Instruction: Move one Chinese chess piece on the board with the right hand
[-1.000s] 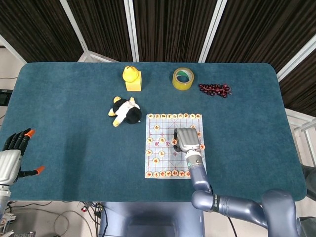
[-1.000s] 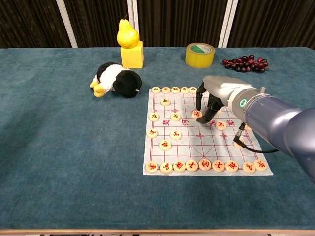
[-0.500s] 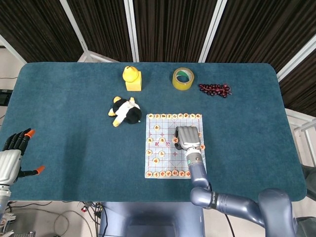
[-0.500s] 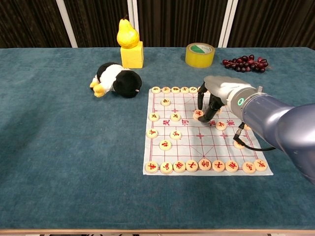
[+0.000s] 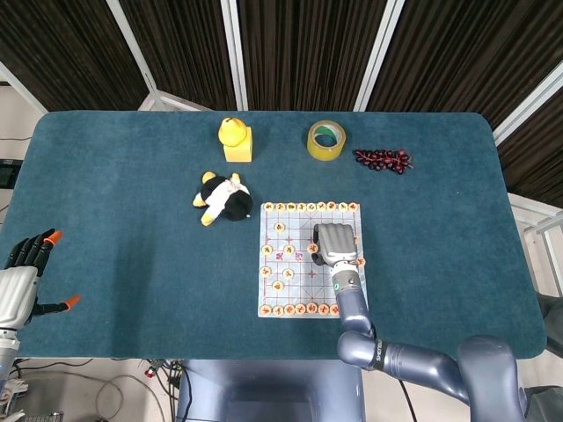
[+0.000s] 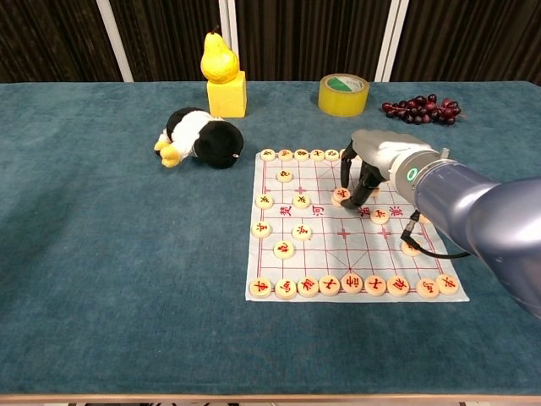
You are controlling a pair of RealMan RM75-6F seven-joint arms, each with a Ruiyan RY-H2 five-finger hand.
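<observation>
Dark slatted panels are backing a table covered in teal felt [image 6: 101, 254]. A white paper chessboard with red grid lines [image 6: 338, 254] is lying toward the table's near right part, carrying round pale wooden pieces with red characters.

I am holding my right hand [image 6: 369, 162] arched over the board's far right part, fingers [image 6: 344, 176] pointing down around one round pale piece [image 6: 341, 195] near the board's river line. The fingertips are touching or almost touching it; I cannot tell whether it is truly pinched or only bracketed. I judge the arched pose is keeping my palm clear of the neighbouring pieces so only this one is disturbed.

My left hand [image 5: 22, 277] is resting spread at the table's near left corner, holding nothing, well apart from the board, presumably parked out of the way.

Along the far edge a yellow pear on a yellow block [image 6: 221, 74], a roll of yellow tape [image 6: 343, 94] and a bunch of dark red grapes [image 6: 423, 110] are sitting; a black-and-white plush toy [image 6: 200, 139] is lying just beyond the board's far left corner.

Risk: nudging the adjacent pieces [image 6: 379, 215] while sliding.
</observation>
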